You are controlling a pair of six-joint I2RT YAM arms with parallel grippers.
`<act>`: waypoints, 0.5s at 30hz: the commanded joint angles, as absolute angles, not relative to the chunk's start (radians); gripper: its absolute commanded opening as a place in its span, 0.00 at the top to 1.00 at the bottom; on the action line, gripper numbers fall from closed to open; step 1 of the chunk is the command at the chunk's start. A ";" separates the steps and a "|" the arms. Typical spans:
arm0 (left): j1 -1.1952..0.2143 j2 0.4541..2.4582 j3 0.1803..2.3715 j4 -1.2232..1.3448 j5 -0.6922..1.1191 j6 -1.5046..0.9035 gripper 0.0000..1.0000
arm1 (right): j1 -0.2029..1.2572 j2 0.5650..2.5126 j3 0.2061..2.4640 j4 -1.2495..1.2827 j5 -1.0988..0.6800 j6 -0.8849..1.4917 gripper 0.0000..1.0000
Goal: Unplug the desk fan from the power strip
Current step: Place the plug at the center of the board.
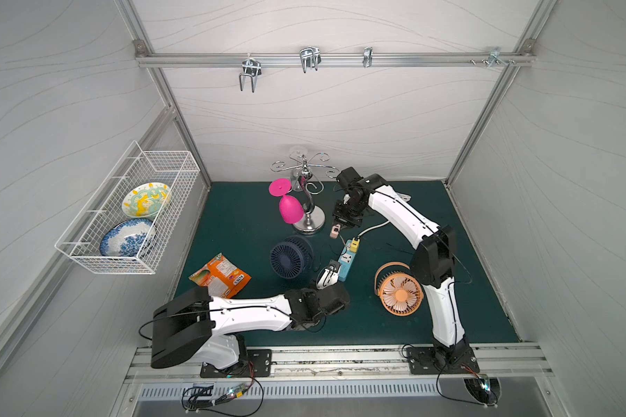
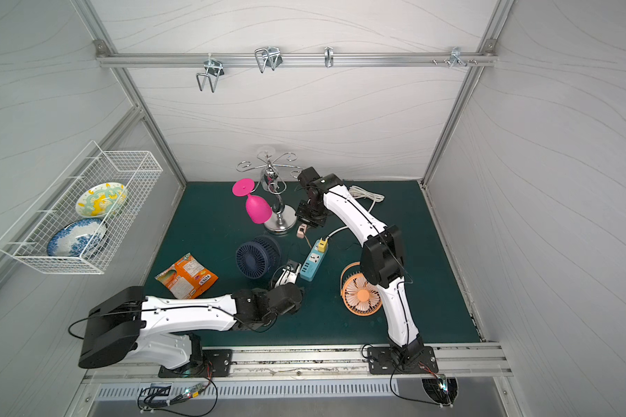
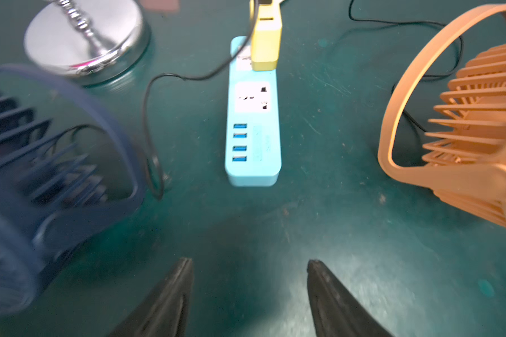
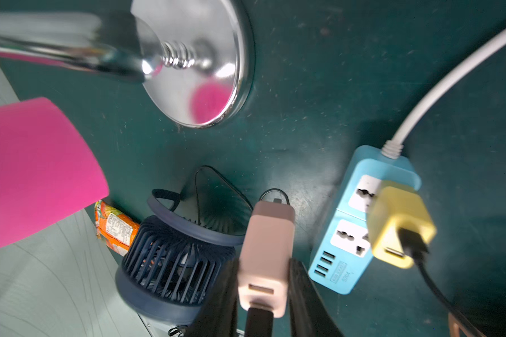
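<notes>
My green mat [image 1: 239, 216] bore the blue fan [image 1: 290, 257], strip [image 1: 347, 260], orange fan [image 1: 400, 294], snack bag [image 1: 220, 276] and chrome stand [image 1: 308, 222].

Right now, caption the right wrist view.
Right tool shut on pink plug adapter, free of the power strip; yellow adapter plugged in.

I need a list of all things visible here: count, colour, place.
desk fan: 1, navy, mat centre
power strip: 1, light blue, beside desk fan
pink plug adapter: 1, pink, in right pincer
yellow plug: 1, yellow, in strip
orange fan: 1, orange, mat right
snack bag: 1, orange, mat left
glass rack: 1, chrome, mat back
goblet: 1, pink, on rack
wire basket: 1, white, left wall
plates: 2, yellow-green, blue, in basket
hooks: several, silver, back rail
left pincer: 1, black, open, near strip
right pincer: 1, black, shut
</notes>
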State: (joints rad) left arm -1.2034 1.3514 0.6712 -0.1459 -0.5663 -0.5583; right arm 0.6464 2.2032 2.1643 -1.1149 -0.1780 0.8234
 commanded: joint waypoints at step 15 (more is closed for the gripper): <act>-1.248 1.113 0.544 -0.330 -0.686 -0.739 0.34 | 0.675 2.378 2.220 -0.882 -0.316 0.894 1.00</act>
